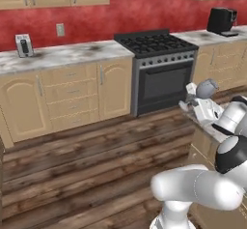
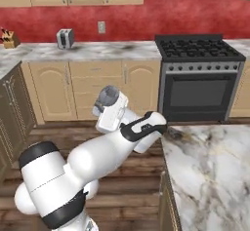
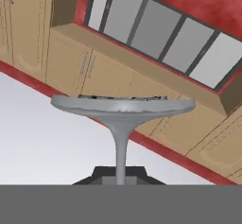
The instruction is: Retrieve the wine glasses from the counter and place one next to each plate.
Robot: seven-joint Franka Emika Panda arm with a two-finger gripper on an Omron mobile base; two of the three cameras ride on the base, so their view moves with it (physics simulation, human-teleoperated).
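Red walls and tan cabinets frame what I see from the base: a long marble counter [image 1: 62, 55] runs under the wall, with a toaster [image 1: 23, 45] on it near an outlet, a black stove [image 1: 159, 73] set between the cabinet runs, and a dark coffee machine [image 1: 221, 20] on the far stretch of marble in the left base view. From the right side I also make out a knife block [image 2: 8, 39] at the far left end of the top. Closer to me, a second marble slab [image 2: 210, 166] fills the lower right of the right base view. My arm is raised over the wooden floor [image 1: 87, 165], and the gripper [image 2: 108, 100] points upward with its jaws closed on the stem of a wine glass [image 2: 108, 96], the grey-blue bowl sitting just above the white hand. In the hand view the glass [image 3: 122, 112] stands straight up from between the fingertips, its stem thin and its wide part spreading across the picture, with upper cabinets and grey panels behind it.
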